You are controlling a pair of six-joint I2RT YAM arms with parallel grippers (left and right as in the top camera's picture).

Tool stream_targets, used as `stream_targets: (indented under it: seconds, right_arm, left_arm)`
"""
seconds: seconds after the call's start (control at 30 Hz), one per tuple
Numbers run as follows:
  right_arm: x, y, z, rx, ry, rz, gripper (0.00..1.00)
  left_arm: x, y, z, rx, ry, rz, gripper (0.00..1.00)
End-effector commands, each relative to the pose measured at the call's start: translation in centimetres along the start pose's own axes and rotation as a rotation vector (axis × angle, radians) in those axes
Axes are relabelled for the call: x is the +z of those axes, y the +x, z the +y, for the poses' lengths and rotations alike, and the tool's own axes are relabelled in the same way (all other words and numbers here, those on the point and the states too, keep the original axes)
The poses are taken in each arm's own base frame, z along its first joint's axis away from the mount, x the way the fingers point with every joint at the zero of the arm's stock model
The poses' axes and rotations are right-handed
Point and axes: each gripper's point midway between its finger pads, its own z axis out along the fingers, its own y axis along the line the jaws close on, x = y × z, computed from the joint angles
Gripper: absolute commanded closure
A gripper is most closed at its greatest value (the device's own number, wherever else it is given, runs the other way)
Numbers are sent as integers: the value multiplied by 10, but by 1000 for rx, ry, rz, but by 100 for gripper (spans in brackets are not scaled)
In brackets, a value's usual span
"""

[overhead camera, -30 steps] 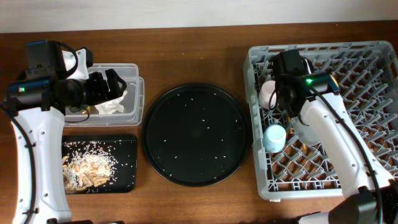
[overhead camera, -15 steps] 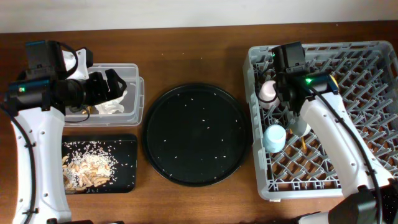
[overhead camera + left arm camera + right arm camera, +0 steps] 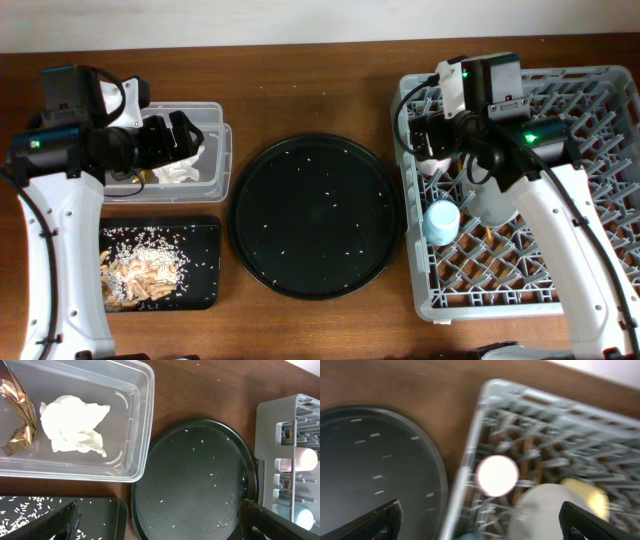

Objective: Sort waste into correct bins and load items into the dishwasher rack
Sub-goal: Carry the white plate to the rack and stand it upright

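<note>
The grey dishwasher rack (image 3: 600, 90) fills the right side of the table. My right gripper (image 3: 428, 138) hangs open and empty over its left edge. Straight below it in the right wrist view stands the pink cup (image 3: 496, 475), with the pale plate (image 3: 545, 510) and yellow bowl (image 3: 587, 494) beside it. The blue cup (image 3: 441, 222) sits nearer the front. My left gripper (image 3: 185, 135) is open and empty above the clear tub (image 3: 215, 115), which holds the white tissue (image 3: 75, 425) and gold wrapper (image 3: 17, 430). Food scraps (image 3: 140, 270) lie in the shallow black tray (image 3: 205, 225).
A large round black tray (image 3: 315, 215) dotted with rice grains lies between the bins and the rack. Bare wooden table (image 3: 300, 90) runs along the back. The rack's upright pegs stand close under my right arm.
My right gripper has opened and let go of the pale plate, which stays in the rack. The gripper has lifted and drawn back. The left arm has not moved.
</note>
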Motion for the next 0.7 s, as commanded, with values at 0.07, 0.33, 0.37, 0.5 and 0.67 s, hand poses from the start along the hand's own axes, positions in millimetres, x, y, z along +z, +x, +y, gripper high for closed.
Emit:
stream_targets:
  seconds: [0.07,0.33,0.37,0.5,0.67]
  right_arm:
    - [-11,-23,26,325,-170,-72,2]
    - [-10,-23,26,328,-170,-71,2]
    - [-10,-23,26,328,-170,-71,2]
    - [-10,-23,26,328,-170,-71,1]
    - [-58,-31,9,309,-87,-195,2]
  left_arm:
    - [0,0,1,-7,-1,-1,0]
    - [0,0,1,-7,-1,-1,0]
    - [0,0,1,-7,-1,-1,0]
    - [0,0,1,-7,-1,-1,0]
    - [0,0,1,-7,-1,-1,0]
